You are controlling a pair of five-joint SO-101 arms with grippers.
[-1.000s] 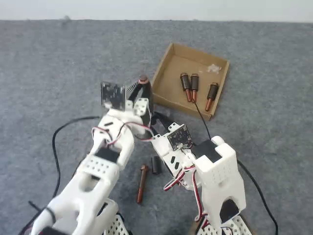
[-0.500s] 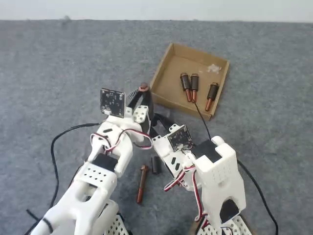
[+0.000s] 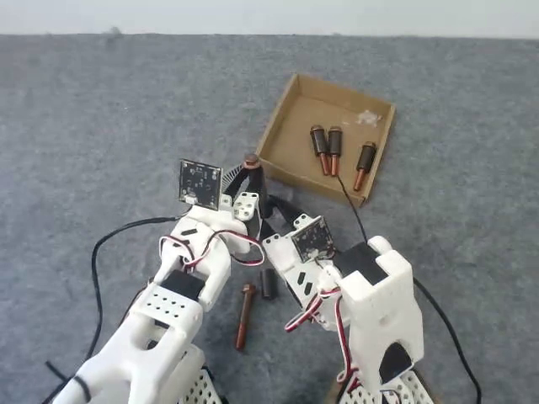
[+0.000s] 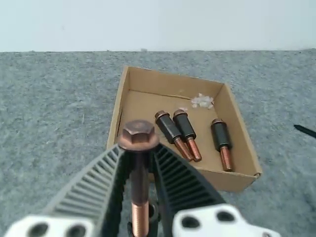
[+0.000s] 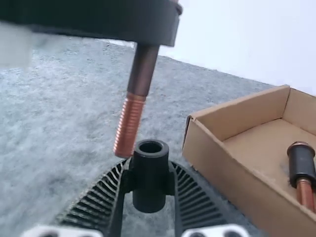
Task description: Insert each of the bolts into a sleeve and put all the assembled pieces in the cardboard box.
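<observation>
One bolt, head mostly behind left gripper, tip beside sleeve.

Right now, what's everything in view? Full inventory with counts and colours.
cardboard box: 1, brown, on the carpet ahead of the arms
assembled pieces: 3, copper bolts in black sleeves, lying in the box
white scrap: 1, white, in the box's far corner
held bolt: 1, copper, upright, tip beside the held sleeve's mouth, not inserted
held sleeve: 1, black, upright
loose bolt: 1, copper, lying on the carpet between the arms
loose sleeve: 1, black, beside the loose bolt
carpet: grey, under everything
cables: several, black, by the arms
left gripper: black fingers, shut on held bolt
right gripper: black fingers, shut on held sleeve
</observation>
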